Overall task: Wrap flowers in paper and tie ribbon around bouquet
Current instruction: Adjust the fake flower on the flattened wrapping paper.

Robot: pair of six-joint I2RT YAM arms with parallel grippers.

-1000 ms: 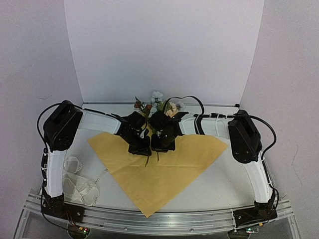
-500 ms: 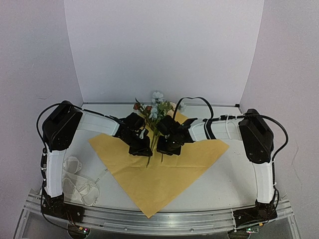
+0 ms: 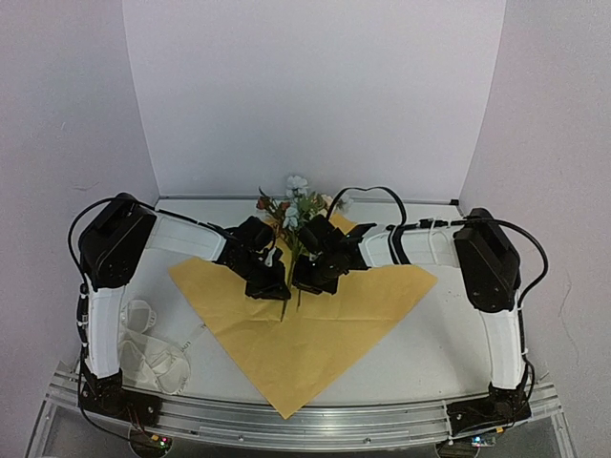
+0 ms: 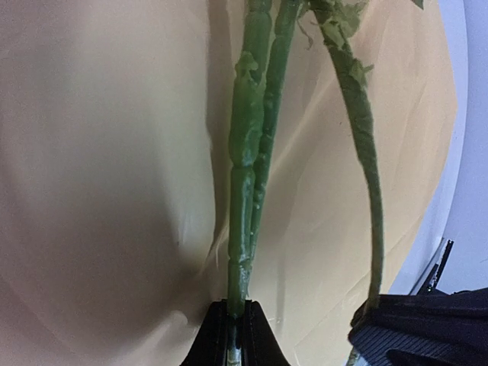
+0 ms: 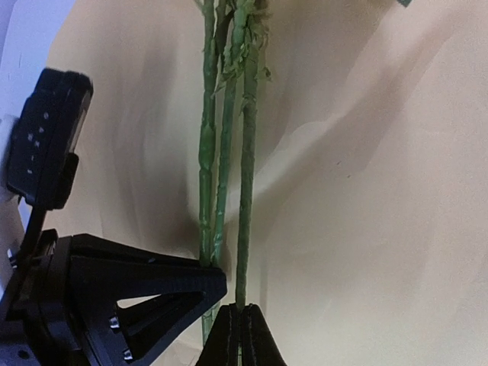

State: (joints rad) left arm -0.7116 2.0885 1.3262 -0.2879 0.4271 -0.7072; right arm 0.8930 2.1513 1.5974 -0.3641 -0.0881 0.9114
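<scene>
I have the left gripper (image 4: 235,335) pinched tight on two stems (image 4: 245,175) of the flowers (image 3: 291,202), and the right gripper (image 5: 240,329) clamped on a third. The stems run 6-to-12 o'clock over the paper (image 3: 315,334), with the heads at 12. The grippers sit side by side, equally near.
</scene>
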